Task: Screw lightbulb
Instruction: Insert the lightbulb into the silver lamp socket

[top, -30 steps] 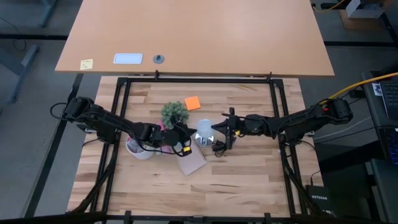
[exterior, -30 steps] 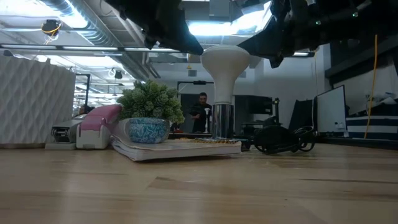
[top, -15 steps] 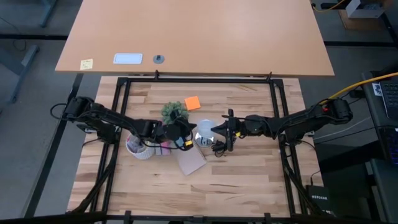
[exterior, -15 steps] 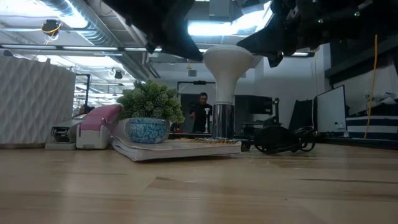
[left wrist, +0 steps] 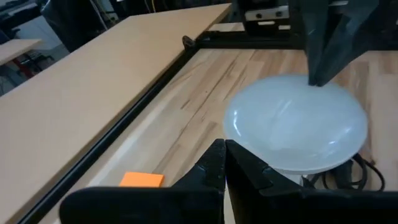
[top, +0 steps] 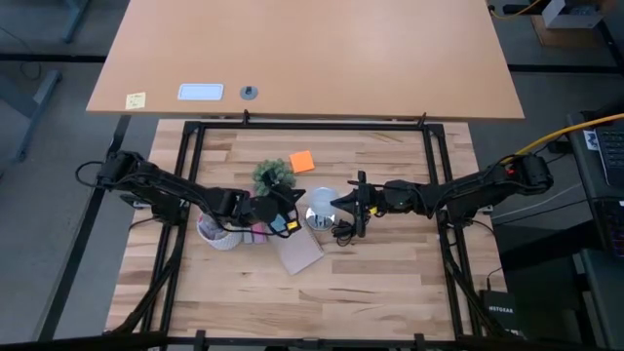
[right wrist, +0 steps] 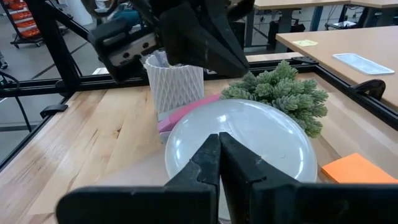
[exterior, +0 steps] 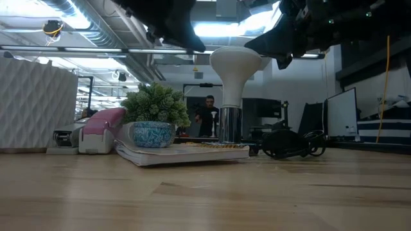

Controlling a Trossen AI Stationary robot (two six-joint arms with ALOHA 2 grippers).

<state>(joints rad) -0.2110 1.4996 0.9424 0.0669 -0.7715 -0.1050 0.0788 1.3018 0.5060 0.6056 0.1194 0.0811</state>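
Frosted white pear-shaped lightbulb [exterior: 234, 76] stood upright mid-tabletop [top: 390, 283] — left gripper [top: 289, 211] and right gripper [top: 343, 199] flanked it, jaws clenched, empty.

The right gripper [right wrist: 219, 144] has its two dark fingers [right wrist: 202, 163] pressed together, their tips against the near edge of the lightbulb [right wrist: 239, 146], whose frosted white globe fills the middle of the right wrist view. Beyond the lightbulb the left gripper [right wrist: 239, 65] reaches in with its dark fingers also together just over the globe's far edge, and behind it stands a white ribbed cup [right wrist: 175, 86] with a pink object [right wrist: 182, 114] lying between cup and lightbulb. A small green plant [right wrist: 283, 92] sits just beside the lightbulb, an orange sticky note [right wrist: 356, 169] lies on the wooden table [right wrist: 74, 143] near it, and a black frame rail [right wrist: 367, 102] runs past the plant.
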